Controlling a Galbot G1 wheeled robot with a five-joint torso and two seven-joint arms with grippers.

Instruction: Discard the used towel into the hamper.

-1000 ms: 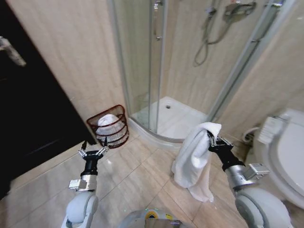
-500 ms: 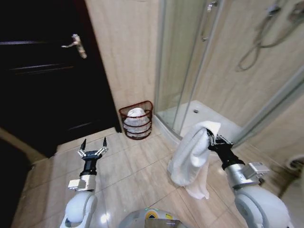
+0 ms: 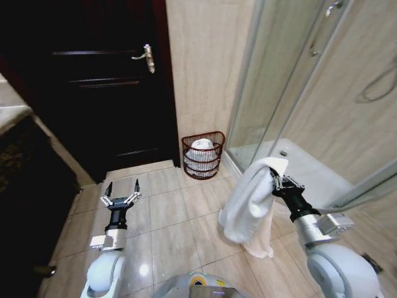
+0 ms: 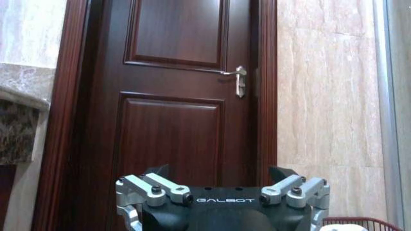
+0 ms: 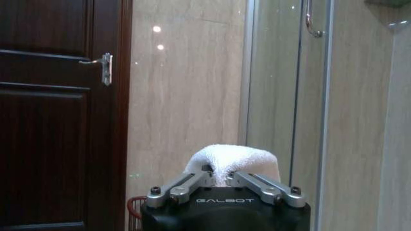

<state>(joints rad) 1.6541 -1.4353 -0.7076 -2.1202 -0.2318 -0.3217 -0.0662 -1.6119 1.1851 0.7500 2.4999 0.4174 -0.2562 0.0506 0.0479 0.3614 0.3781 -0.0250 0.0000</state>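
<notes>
Nearest the robot, its two arms reach forward over the tiled floor [image 3: 180, 230]. The right gripper [image 3: 275, 181] is held up on the right side of the head view with its fingers pinched together on a fold of the white towel [image 3: 248, 202], which drapes over the fingertips and hangs down in a long loose fall to the floor or close to it; in the right wrist view the same fold bulges up between the closed fingers [image 5: 192, 185]. The left gripper [image 3: 120, 191] is raised on the left, its fingers spread wide apart and holding nothing. Farther off, the hamper [image 3: 203, 155] stands on the floor against the beige wall, in the corner between the dark wooden door [image 3: 99, 87] and the glass shower enclosure [image 3: 279, 93]; a white bundle already lies inside it. The hamper is well apart from both grippers. The door is shut, its metal handle [image 3: 147, 57] pointing away from the wall.
</notes>
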